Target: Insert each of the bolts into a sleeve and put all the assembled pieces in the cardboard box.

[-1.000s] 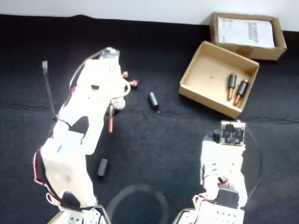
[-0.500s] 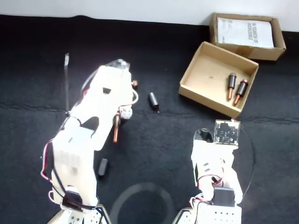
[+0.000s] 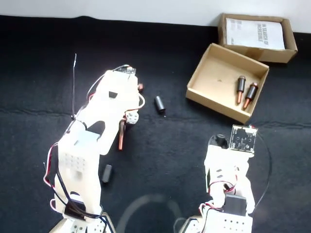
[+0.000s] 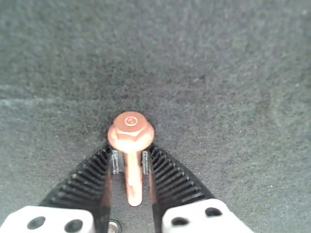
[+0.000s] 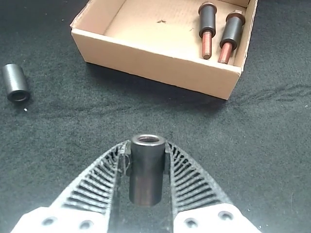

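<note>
The left hand is clenched on a copper bolt. The hex head sits at the fingertips and the shank sticks out free from between the ribbed fingers. The right hand grips a dark sleeve the same way, with the open bore at the fingertip end and facing away from the wrist. From above, the bolt hangs left of centre over the black tabletop, its long axis running roughly up and down the frame. The held sleeve sits at lower right, well apart from the bolt. The coming move turns on that gap and on the two axes: the sleeve lies to the right of the bolt, and the threaded end appears to point out of the left hand rather than toward the bore. One part will likely have to be turned before the two can meet in line. The cardboard box at upper right already holds two assembled pieces lying side by side, and the right arm is the nearer to it. Two loose sleeves lie on the tabletop, one at centre and one at lower left, and another bolt shows just beside the left arm.
</note>
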